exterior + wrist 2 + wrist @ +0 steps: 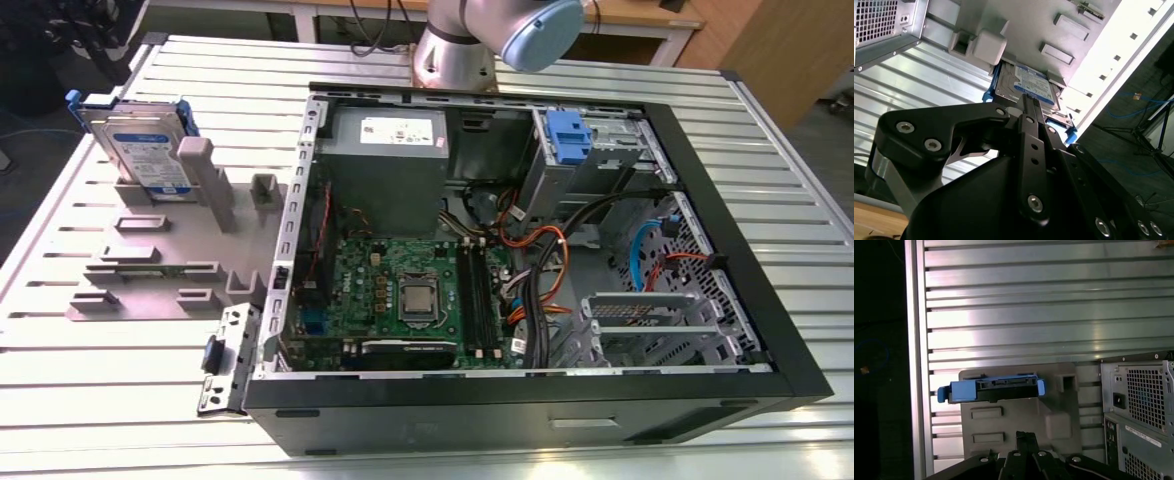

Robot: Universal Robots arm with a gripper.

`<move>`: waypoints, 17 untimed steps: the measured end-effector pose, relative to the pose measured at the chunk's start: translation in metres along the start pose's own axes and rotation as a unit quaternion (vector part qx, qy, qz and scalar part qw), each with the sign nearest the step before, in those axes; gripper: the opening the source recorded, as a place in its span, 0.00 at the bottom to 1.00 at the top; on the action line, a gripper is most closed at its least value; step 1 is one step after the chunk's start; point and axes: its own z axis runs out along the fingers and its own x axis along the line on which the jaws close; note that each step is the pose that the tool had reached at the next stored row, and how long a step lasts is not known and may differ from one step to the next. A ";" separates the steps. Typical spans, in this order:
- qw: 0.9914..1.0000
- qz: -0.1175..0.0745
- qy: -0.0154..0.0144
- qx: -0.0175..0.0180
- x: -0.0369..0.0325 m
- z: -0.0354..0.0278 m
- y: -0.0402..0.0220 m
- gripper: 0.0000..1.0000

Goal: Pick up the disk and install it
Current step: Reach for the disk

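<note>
The disk (140,150) stands on edge in the grey holder block (147,270) at the exterior view's left, its white-and-blue label facing out and blue rails along its edges. The second wrist view shows the disk's (1029,85) label face just beyond my gripper (1026,100). In the first wrist view I see the disk (991,388) edge-on, with its blue rails and connector side. My gripper (1025,436) hangs apart from it over the holder block (1019,415). The fingers are shut with nothing between them.
An open computer case (534,250) lies at the exterior view's middle and right, with motherboard, cables and a drive bay carrying a blue latch (567,135). The case's rear panel (1139,405) sits close beside the holder. Everything rests on a ribbed metal table (80,380), and the arm's joint (534,30) is behind the case.
</note>
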 end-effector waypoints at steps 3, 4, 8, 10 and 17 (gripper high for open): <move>1.000 0.000 0.000 0.000 0.0051 0.0008 0.0056 0.11; 1.000 0.000 0.000 0.000 0.0082 0.0010 0.0062 0.11; 1.000 0.000 0.003 0.000 0.0199 0.0039 0.0066 0.11; 1.000 0.000 0.004 0.000 0.0223 0.0062 0.0077 0.11; 1.000 -0.003 0.012 0.001 0.0304 0.0102 0.0085 0.11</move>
